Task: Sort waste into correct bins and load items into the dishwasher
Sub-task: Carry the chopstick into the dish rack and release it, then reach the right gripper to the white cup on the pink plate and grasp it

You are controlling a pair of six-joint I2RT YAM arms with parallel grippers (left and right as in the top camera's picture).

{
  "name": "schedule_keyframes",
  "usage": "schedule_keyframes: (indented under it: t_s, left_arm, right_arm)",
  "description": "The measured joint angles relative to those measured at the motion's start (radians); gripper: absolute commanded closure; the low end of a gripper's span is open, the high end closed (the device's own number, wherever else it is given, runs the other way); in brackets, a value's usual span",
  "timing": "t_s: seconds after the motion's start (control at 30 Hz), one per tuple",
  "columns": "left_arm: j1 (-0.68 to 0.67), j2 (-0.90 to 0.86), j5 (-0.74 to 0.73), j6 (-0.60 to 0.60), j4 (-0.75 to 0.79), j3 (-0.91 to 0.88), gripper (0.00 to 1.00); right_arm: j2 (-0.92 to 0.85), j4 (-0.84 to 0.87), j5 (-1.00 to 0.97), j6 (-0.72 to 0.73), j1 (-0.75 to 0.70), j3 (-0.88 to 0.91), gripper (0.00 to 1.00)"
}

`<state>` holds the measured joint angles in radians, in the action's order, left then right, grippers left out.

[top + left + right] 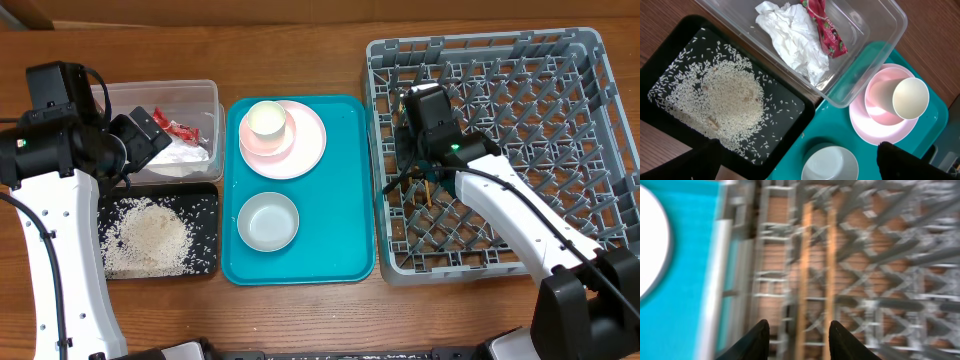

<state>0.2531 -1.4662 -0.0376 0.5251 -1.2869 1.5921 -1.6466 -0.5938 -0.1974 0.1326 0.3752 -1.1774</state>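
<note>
The clear tub point(120, 100) holds the crumpled napkin point(792, 37) and the red wrapper point(827, 30). Rice point(145, 237) is spread over the black tray point(205, 200). On the teal tray, the pink plate point(308, 150) carries a pale bowl point(877, 102) with the white cup point(267, 119) in it. The grey-green bowl point(268, 221) sits nearer the front. My left gripper point(143, 135) hangs open over the tub. My right gripper point(799, 330) is open low over the grey dish rack point(600, 130). Two chopsticks point(805, 270) lie side by side on the rack floor under it.
The teal tray point(340, 230) sits between the bins and the rack. The rack's upright pegs point(520, 130) surround my right gripper. Bare wooden table runs along the front edge point(300, 320).
</note>
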Motion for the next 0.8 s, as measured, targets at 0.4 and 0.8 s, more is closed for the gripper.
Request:
schedule_keyframes:
  t_s: [0.4, 0.8]
  left_arm:
    - [0.0, 0.0, 0.0, 0.0, 0.0, 0.0, 0.0]
    - [0.0, 0.0, 0.0, 0.0, 0.0, 0.0, 0.0]
  right_arm:
    - [-0.002, -0.509, 0.244, 0.073, 0.015, -0.454, 0.59]
    - [0.0, -0.436, 0.42, 0.012, 0.134, -0.679, 0.59]
